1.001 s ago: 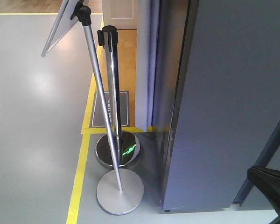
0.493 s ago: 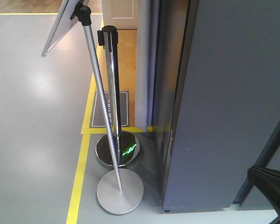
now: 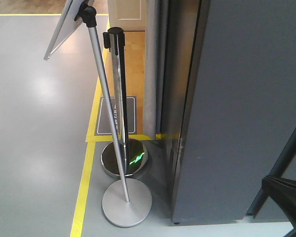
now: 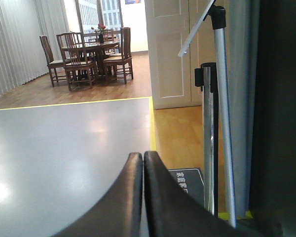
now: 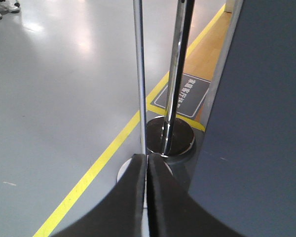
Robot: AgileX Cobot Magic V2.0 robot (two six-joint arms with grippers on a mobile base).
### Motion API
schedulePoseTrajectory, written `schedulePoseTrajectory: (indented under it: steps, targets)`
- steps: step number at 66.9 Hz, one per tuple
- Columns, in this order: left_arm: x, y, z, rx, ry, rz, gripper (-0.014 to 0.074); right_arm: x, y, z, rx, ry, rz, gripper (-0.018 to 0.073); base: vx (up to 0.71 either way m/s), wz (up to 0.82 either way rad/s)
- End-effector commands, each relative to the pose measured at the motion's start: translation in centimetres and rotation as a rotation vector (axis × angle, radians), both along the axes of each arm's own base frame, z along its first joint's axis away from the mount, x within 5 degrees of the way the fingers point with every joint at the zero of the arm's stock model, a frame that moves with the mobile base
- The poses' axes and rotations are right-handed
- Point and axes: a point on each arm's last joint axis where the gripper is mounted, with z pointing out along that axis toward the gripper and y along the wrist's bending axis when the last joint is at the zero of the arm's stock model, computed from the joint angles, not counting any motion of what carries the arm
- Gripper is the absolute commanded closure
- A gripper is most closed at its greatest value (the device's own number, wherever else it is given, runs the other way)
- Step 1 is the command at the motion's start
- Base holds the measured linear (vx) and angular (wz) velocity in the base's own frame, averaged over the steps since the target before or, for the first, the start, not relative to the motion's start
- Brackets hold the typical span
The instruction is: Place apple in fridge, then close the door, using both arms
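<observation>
Left pincer [image 4: 143,187], right pincer [image 5: 147,192] closed, empty; fridge [image 5: 256,123] beside right.

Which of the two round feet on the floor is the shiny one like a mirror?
The farther base, under the black-topped post. It is dark and mirror-shiny with a green glint; the nearer base, under the slanted sign pole, is dull grey.

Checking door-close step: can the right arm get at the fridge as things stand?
Probably yes: the right gripper, shut and empty, sits beside the fridge grey wall with nothing between; the stanchion post stands off to the left.
</observation>
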Motion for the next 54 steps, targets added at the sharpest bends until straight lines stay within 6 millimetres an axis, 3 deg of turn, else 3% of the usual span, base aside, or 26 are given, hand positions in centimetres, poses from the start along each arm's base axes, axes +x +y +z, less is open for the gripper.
schedulePoseTrajectory:
  steps: [1,32,54]
  targets:
    - [0.0,-0.1,-0.2,-0.012,-0.060,-0.012,0.0601,0.3,-0.5,0.2,0.015,-0.058,-0.075,0.0561,0.00,0.00]
    - [0.0,-0.1,-0.2,-0.012,-0.060,-0.012,0.0601,-3.2,-2.9,-5.1,0.221,-0.133,-0.431,0.0561,0.00,0.00]
    - [0.0,-0.1,-0.2,-0.012,-0.060,-0.012,0.0601,-4.3,-3.9,-6.3,0.306,-0.436,-0.510,0.0561,0.00,0.00]
